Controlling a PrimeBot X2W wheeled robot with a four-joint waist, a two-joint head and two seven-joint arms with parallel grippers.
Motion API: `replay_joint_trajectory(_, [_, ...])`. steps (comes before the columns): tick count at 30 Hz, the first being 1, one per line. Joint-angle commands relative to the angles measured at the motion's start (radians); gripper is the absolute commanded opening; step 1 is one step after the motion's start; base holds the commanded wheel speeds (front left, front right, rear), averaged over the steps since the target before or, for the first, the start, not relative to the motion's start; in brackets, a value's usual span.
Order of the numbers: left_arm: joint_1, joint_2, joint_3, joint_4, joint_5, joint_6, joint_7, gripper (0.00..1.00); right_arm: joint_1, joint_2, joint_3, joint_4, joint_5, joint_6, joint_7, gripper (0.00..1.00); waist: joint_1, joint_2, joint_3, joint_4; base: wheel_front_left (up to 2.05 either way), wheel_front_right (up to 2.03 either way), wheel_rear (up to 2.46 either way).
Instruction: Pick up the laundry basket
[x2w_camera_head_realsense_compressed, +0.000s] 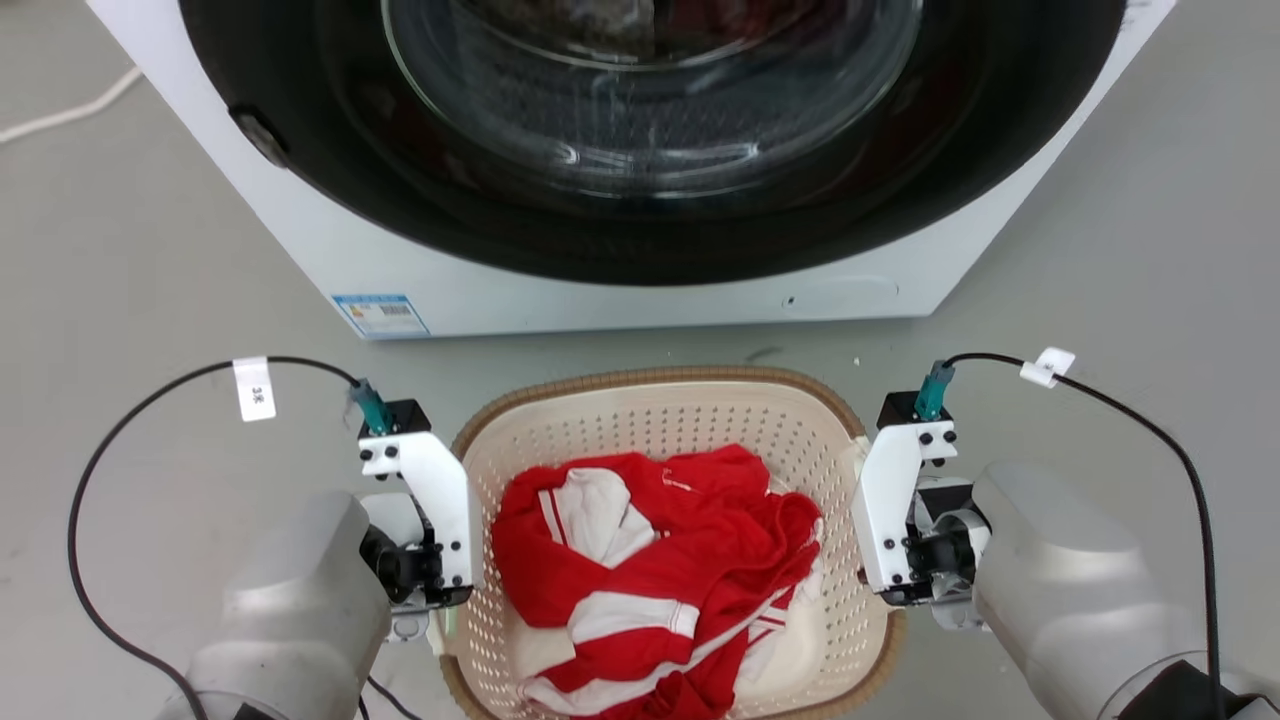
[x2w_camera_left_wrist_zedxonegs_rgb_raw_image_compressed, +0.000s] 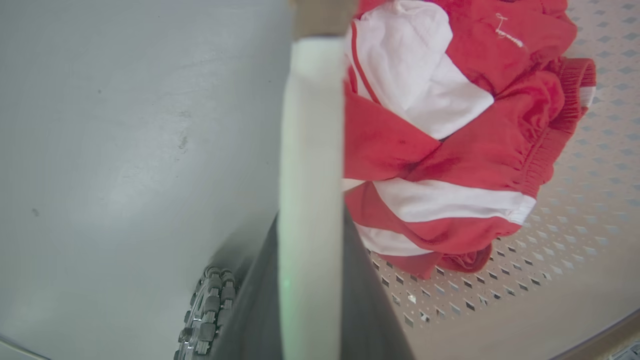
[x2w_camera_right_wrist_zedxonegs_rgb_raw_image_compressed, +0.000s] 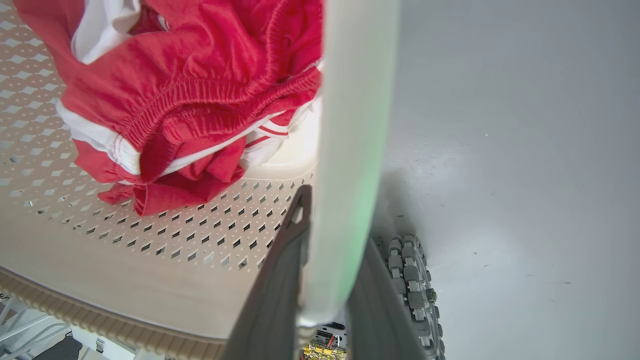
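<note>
Clamping left gripper, right gripper on white handles of cream perforated plastic laundry basket; we risk tilt from uneven lift

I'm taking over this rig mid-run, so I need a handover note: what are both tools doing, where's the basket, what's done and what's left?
Left tool: shut on the laundry basket at its left white handle.
Right tool: shut on its right white handle.
Basket: in front of the washing machine, red-and-white clothes inside.
Done: both handles gripped.
Left: lift it level; whether it is off the floor yet, I cannot tell.
</note>
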Motion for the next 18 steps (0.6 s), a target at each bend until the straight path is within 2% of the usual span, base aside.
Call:
replay_joint_trajectory(1, [0.020,-0.026,-0.006,-0.005,-0.014,-0.005,0.012,0.00,0.012,0.023,0.005,-0.006,0.011,0.006,0.013,0.00,0.0002,0.0000,-0.058,0.002,0.00,0.00,0.00])
replay_joint_trajectory(18, [0.108,-0.056,-0.026,0.008,-0.066,-0.005,0.073,0.00,0.082,0.024,0.004,0.004,0.014,0.006,0.095,0.00,0.0002,0.0000,-0.259,0.000,0.00,0.00,0.00])
